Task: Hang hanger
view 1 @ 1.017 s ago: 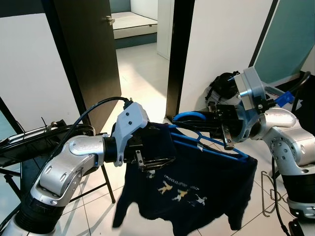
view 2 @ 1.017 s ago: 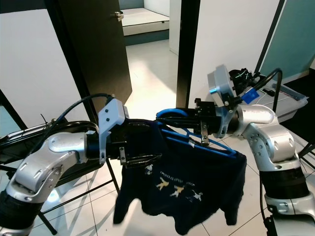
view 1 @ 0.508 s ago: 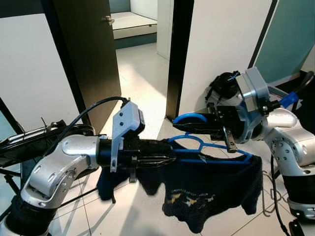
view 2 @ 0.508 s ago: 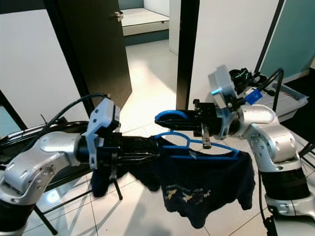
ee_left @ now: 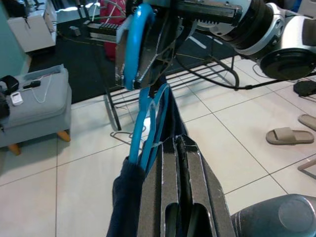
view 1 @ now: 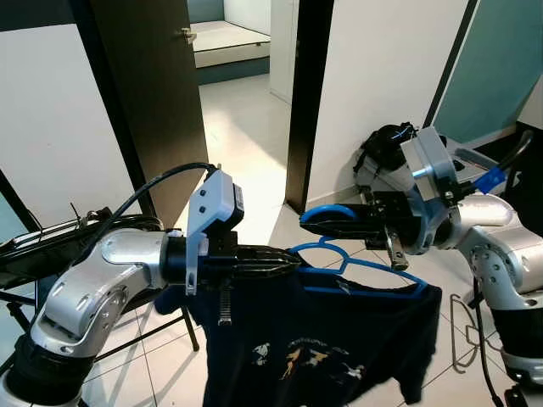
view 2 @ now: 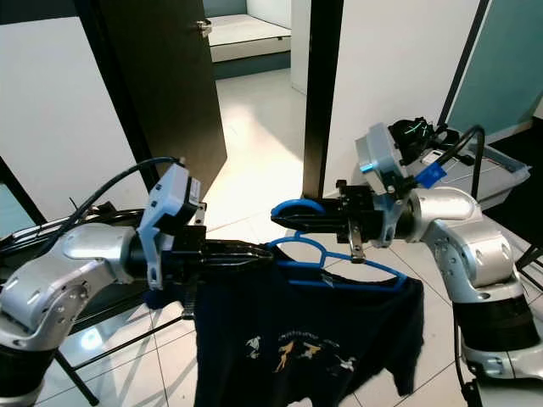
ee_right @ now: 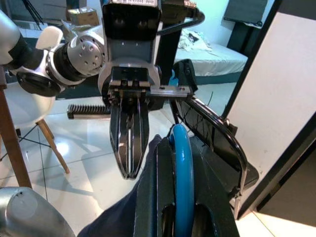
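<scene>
From the head cameras I see my right hand (view 1: 318,222) closed on the hook of a blue hanger (view 1: 356,270) held mid-air in front of me, with a dark navy shirt (view 1: 314,348) draped from it, while my left hand (view 1: 288,263), fingers pressed together, pinches the shirt's left shoulder beside the hanger's left end. In the left wrist view, that hand's fingers (ee_left: 180,163) lie shut on the dark cloth just beside the hanger's blue arm (ee_left: 148,128). In the right wrist view, the blue hook (ee_right: 180,182) sits clamped between my right hand's fingers, the left hand (ee_right: 129,168) facing it just beyond.
</scene>
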### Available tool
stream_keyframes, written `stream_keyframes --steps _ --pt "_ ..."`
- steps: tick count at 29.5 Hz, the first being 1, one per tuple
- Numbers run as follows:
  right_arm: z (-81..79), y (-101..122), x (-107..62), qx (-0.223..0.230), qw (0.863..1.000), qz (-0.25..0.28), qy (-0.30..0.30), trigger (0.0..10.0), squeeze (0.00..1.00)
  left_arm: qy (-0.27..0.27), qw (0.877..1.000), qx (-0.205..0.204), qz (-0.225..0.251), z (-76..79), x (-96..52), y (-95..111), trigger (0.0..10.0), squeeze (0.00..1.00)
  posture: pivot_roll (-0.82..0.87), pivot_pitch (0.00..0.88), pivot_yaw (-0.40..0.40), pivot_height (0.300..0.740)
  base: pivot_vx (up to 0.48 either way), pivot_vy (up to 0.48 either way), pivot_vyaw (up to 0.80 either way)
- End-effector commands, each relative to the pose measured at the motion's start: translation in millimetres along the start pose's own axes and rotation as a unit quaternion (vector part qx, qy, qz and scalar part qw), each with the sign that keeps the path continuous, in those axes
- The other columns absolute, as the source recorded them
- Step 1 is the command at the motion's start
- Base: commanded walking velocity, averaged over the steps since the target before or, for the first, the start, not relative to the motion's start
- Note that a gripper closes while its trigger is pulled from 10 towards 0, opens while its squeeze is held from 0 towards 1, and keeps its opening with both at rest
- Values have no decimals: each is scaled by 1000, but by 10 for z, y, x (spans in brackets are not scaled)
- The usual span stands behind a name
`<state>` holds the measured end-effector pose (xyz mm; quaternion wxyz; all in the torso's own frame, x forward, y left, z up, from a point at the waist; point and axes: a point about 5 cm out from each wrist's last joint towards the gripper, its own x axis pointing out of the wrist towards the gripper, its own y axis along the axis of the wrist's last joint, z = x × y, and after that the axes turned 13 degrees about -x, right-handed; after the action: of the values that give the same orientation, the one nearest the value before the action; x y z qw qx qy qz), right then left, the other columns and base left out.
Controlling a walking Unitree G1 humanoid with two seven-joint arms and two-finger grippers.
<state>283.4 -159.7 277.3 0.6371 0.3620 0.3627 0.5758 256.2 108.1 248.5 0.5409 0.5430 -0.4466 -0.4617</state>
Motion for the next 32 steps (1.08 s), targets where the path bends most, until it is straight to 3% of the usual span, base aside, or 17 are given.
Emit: stream_keyframes --steps 1,12,13,15,16,17,18,24,32 --pt "6 -1 -33 -5 1000 -8 -7 0 0 5 1000 2 -7 -23 -46 18 0 0 21 0 31 740 0 0 0" --pt "121 94 -84 -28 999 4 -46 0 0 23 1000 18 3 -91 -74 85 0 0 17 0 35 740 0 0 0" --pt "113 105 -91 -29 999 3 -44 0 0 34 999 24 16 -117 -90 139 6941 0 18 0 35 740 0 0 0" --pt "108 115 -96 -30 999 3 -42 0 0 42 998 28 27 -135 -100 179 6941 0 18 0 35 740 0 0 0" --pt "106 132 -99 -32 999 4 -40 0 0 44 998 28 40 -144 -100 214 10000 0 18 0 36 740 0 0 0" --pt "106 132 -99 -32 999 4 -40 0 0 44 998 28 40 -144 -100 214 10000 0 18 0 36 740 0 0 0" --pt "102 158 -96 -35 999 8 -37 0 0 46 997 32 46 -143 -84 229 10000 1000 17 0 38 740 0 0 0" --pt "73 201 -73 -37 999 17 -24 0 0 58 995 49 57 -182 -43 273 10000 1000 18 0 38 740 0 0 0" --pt "78 241 -44 -44 998 29 -27 0 0 47 998 47 23 -174 4 165 10000 1000 15 0 47 740 0 0 0"
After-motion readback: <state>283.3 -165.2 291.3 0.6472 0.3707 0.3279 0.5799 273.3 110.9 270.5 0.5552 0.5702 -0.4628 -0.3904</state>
